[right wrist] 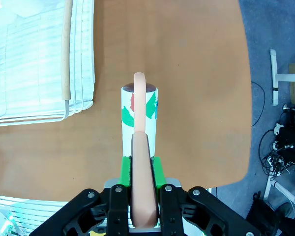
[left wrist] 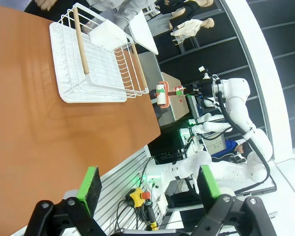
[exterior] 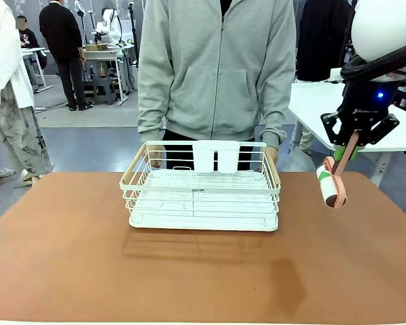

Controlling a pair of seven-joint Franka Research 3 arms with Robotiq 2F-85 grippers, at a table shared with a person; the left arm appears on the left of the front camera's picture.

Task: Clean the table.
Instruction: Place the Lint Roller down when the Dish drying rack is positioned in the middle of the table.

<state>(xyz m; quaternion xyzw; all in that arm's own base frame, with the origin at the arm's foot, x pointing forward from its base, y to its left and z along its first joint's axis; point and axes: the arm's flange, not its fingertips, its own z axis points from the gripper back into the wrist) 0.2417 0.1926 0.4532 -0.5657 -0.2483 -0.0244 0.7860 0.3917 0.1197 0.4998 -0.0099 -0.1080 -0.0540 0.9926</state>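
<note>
The reddish-brown table [exterior: 68,257] spreads across the front view. My right gripper [exterior: 348,150] hangs above its right side, shut on the peach handle of a lint roller [exterior: 331,186]. The roller's white head, printed green and red, points down and stays above the tabletop. In the right wrist view the handle runs between the green pads of the right gripper [right wrist: 141,169], with the lint roller [right wrist: 139,113] over bare table [right wrist: 196,98]. My left gripper [left wrist: 148,187] is open with nothing between its fingers, high off the table's edge [left wrist: 39,137].
A white wire basket [exterior: 203,193] with wooden handles stands at the table's far middle, and a person in a grey hoodie holds its far rim. A darker patch [exterior: 287,281] marks the tabletop at the front right. A white-topped table [exterior: 318,101] stands behind on the right.
</note>
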